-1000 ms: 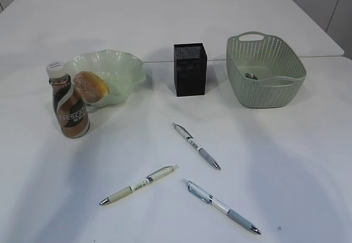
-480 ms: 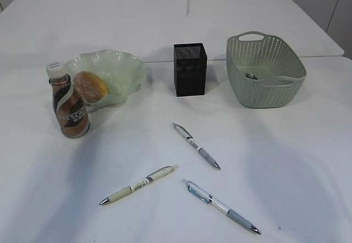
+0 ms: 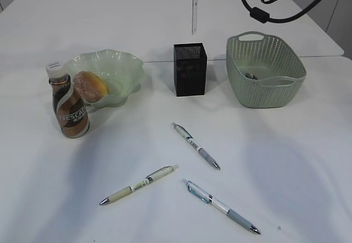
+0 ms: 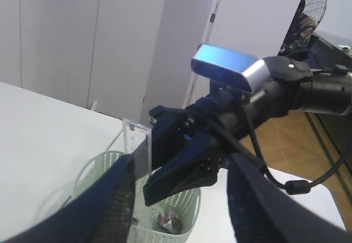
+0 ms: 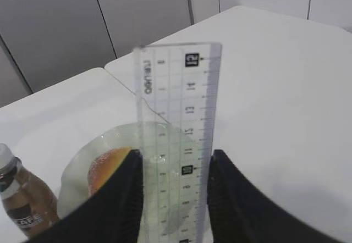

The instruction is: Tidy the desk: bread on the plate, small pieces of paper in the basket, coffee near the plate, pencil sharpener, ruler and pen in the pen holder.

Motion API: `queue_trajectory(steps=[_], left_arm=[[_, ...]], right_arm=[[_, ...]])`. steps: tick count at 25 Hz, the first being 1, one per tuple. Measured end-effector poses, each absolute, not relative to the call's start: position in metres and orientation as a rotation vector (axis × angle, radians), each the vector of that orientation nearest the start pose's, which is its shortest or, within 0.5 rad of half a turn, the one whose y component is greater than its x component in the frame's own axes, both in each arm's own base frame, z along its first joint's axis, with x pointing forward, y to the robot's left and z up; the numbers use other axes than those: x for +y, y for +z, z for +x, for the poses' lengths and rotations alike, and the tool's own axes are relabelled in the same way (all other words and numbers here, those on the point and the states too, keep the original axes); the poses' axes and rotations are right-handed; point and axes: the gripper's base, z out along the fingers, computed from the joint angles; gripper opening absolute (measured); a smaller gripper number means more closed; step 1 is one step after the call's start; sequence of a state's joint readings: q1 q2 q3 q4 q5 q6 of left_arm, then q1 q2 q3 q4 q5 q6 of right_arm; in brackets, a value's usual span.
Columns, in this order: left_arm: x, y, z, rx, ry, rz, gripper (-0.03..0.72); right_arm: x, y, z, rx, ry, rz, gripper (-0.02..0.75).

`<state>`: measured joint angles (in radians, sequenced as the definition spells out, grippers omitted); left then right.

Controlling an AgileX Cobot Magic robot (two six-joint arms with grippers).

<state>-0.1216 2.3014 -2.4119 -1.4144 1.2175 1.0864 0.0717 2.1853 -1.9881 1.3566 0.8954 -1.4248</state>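
White desk (image 3: 165,28) bears three pens (image 3: 196,145); right pincer (image 5: 171,199) grips ruler (image 5: 176,138), left pincer (image 4: 179,199) gapes.

Right pincer (image 5: 171,199) clamps the ruler (image 5: 176,138) upright; left pincer (image 4: 181,221) stands parted, empty.

Desk (image 3: 165,210): plain white, smooth, matt. Ruler (image 5: 177,138): clear hard plastic, glossy, black printed marks. Pen holder (image 3: 190,70): black metal mesh, dull. Basket (image 3: 265,71): pale green plastic, perforated woven-look walls, matt. Plate (image 3: 124,70): translucent pale green, glossy, ruffled rim. Bread (image 3: 91,86): golden-brown crust, matt. Coffee (image 3: 70,108): glossy brown bottle, cream cap. Right claw fingers (image 5: 118,199): black, ribbed, matt.
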Motion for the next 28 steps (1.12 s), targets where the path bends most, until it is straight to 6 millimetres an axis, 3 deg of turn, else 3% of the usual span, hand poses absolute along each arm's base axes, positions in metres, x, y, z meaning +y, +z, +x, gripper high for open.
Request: queue_trajectory(steps=[5,11,12,14,24,28], left_arm=[[-0.143,0.371,0.478,1.539,-1.162,0.914,0.349],[-0.143,0.371,0.478,1.542,-1.157,0.917,0.289],[-0.143,0.371,0.478,1.544,-1.156,0.918,0.283],[-0.143,0.370,0.478,1.547,-1.151,0.920,0.274],[-0.143,0.368,0.479,1.563,-1.129,0.934,0.268],[-0.143,0.368,0.479,1.563,-1.129,0.934,0.268]], right_arm=[[0.105,0.283,0.507,1.685,0.738,-0.759,0.279],[0.104,0.275,0.513,1.639,0.708,-0.751,0.279],[0.104,0.261,0.520,1.623,0.704,-0.740,0.279],[0.104,0.253,0.522,1.629,0.693,-0.740,0.279],[0.104,0.215,0.531,1.685,0.704,-0.724,0.279],[0.104,0.210,0.533,1.688,0.699,-0.727,0.279]])
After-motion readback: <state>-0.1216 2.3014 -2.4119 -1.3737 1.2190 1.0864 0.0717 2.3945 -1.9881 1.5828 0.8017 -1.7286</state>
